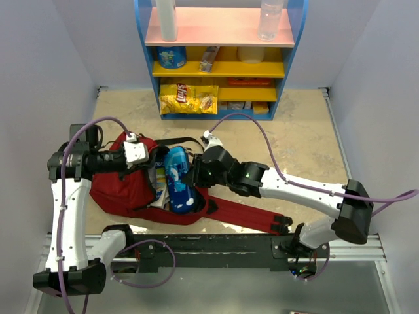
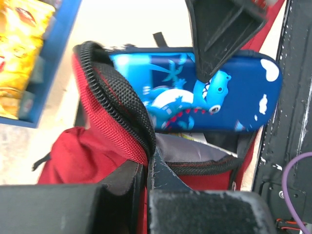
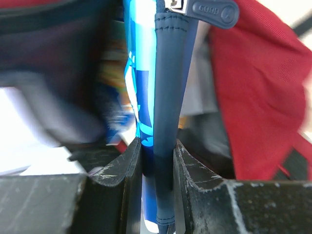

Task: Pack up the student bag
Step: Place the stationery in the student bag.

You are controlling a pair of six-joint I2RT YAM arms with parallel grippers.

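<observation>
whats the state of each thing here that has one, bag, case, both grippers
student bag: lying flat, mouth unzipped and pulled open
pencil case: closed, at the bag's mouth, not fully in
left gripper: shut on the student bag's rim
right gripper: shut on the pencil case

The beige table (image 1: 294, 131) is carrying a red bag (image 1: 114, 190) at lower left and a shelf (image 1: 219, 29) at top centre.
</observation>
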